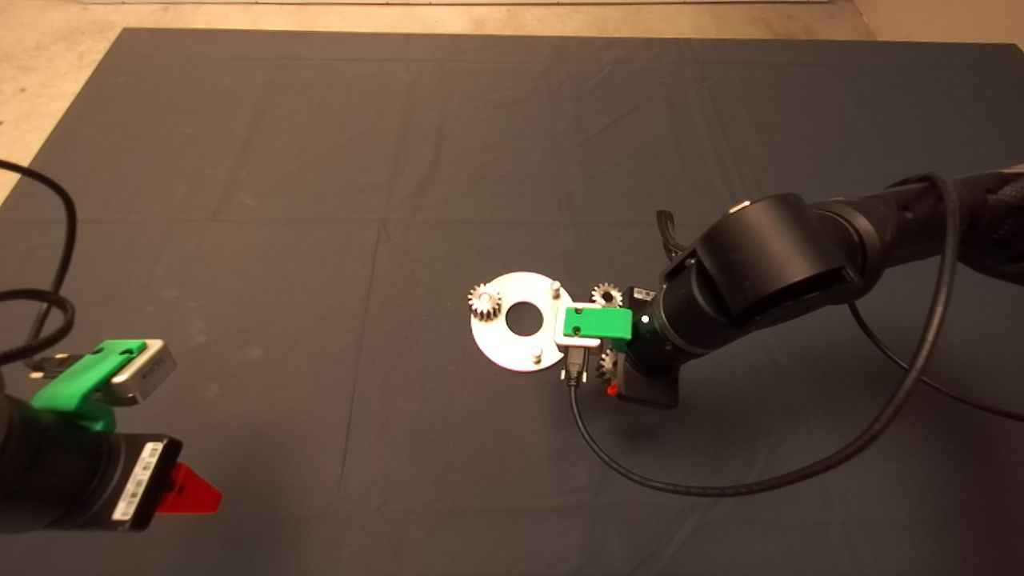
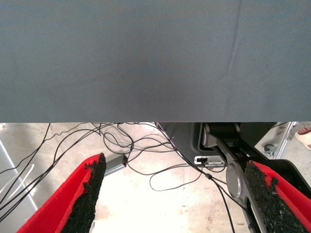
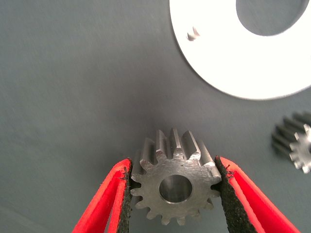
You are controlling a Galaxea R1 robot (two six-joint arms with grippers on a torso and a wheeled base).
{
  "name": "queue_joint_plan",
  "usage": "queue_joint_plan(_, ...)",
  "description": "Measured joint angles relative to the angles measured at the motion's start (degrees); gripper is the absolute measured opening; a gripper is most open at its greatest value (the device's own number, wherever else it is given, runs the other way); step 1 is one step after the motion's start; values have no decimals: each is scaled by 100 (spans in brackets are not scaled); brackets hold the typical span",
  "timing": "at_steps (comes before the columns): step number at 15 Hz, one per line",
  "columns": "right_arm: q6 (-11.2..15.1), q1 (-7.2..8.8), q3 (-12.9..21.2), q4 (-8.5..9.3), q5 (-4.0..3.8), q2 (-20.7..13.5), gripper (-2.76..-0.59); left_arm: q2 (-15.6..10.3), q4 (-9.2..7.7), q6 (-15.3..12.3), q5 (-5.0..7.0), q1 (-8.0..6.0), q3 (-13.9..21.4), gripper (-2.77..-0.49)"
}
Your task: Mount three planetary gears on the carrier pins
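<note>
R gripper [image 3: 175, 189] clamped on gear [image 3: 174, 182] beside disc [image 3: 252, 58]. Keep bore level, centre over bare pin [image 3: 193, 34] w/ care, lower straight. L gripper [image 2: 175, 194] parked, released.

Gear [image 1: 606, 364] half hidden under wrist

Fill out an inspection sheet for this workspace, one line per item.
Surface: dark mat, creased.
Job's things: carrier disc on the mat; one planetary gear seated on a pin; two carrier pins bare; a second gear between the right gripper's pads; a third gear loose on the mat beside the disc.
Clutter: nothing seen.
Grippers: right gripper shut on the second gear, beside the disc; left gripper open, parked at the mat's lower left.
Cables: black cable looping across the mat.
Surroundings: floor with loose wires.
</note>
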Motion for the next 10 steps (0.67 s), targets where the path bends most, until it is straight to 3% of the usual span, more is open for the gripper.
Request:
queue_joint_plan(6,11,7,-859,141,5,730,-226,0,1,0,0,-1,0,-122)
queue_joint_plan(10,5,9,-1169,152,11,922,-226,-2,1,0,0,1,0,-122)
